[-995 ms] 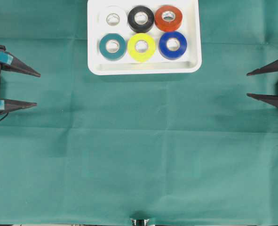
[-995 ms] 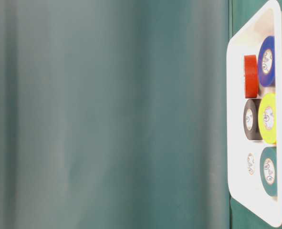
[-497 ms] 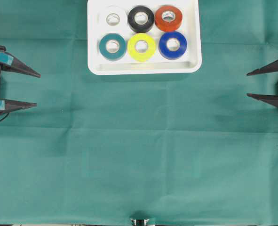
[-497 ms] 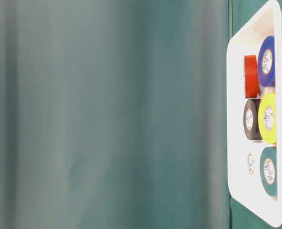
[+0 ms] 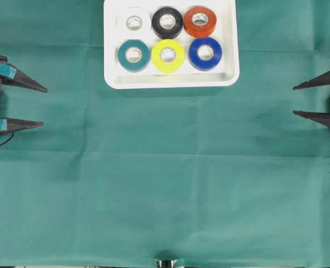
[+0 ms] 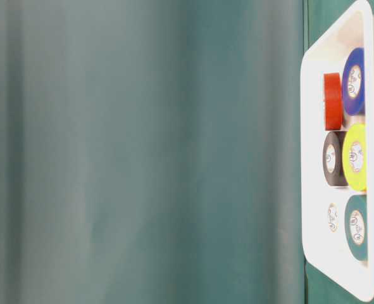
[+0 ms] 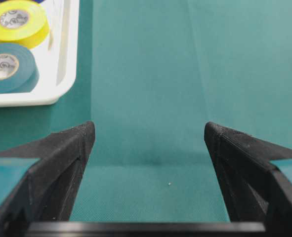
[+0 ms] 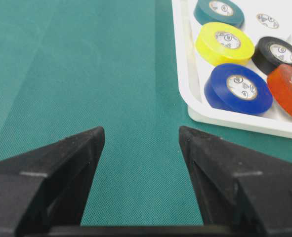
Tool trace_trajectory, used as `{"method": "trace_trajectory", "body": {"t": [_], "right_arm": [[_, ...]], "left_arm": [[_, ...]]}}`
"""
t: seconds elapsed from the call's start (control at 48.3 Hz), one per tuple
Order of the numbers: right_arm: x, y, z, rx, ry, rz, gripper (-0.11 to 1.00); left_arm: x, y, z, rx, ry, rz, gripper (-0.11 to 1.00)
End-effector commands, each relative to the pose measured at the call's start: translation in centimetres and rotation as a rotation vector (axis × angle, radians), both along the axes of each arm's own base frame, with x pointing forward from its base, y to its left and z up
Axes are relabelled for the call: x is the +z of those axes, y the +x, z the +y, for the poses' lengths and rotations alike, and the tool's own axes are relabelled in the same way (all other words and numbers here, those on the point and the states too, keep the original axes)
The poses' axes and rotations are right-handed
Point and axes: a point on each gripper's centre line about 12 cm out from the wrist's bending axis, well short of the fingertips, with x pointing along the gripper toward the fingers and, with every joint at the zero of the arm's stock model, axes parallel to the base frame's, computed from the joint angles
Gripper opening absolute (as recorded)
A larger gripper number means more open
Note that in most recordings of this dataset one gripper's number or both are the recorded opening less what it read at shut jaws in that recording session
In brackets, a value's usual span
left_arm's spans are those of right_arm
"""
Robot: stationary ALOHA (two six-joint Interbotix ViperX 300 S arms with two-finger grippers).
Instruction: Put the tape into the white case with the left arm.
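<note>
- Your white case (image 5: pixel 171 81) sits at the far edge of the green cloth (image 5: pixel 165 184), roughly centred between the two arms, its top side cut off by the overhead frame.
- Inside you've got six tape rolls lying flat in two rows of three. Far row: white roll (image 5: pixel 133 22), black roll (image 5: pixel 167 22), red roll (image 5: pixel 200 21). Near row: teal roll (image 5: pixel 133 54), yellow roll (image 5: pixel 167 56), blue roll (image 5: pixel 205 53).
- The rolls are packed close, neighbours just beside or touching each other. There's a bare strip of case floor along the near rim and a bit on the right side.
- No roll is lying out on the cloth, so all the tape you can see is already in the case.
- Your left gripper (image 5: pixel 43 106) sits at the left edge of the overhead view, teal-banded fingers spread wide, nothing between them, only cloth. It's well apart from the case.
- From the left wrist view the case corner (image 7: pixel 62 91) with the teal and yellow rolls shows up ahead and to the left.
- The right gripper (image 5: pixel 293 100) is at the right edge, also spread wide and holding nothing, well clear of the case.
- The whole near and middle stretch of cloth is open, just a few fold creases. A small dark fitting (image 5: pixel 166 262) pokes in at the near edge.
</note>
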Motion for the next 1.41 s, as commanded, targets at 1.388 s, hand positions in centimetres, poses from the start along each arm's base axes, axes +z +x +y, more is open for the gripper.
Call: {"method": "trace_trajectory", "body": {"t": [1.388], "right_arm": [[0.41, 0.18, 0.00, 0.001, 0.001, -0.011, 0.99]], "left_arm": [[0.20, -0.59, 0.31, -0.003, 0.073, -0.081, 0.93]]}}
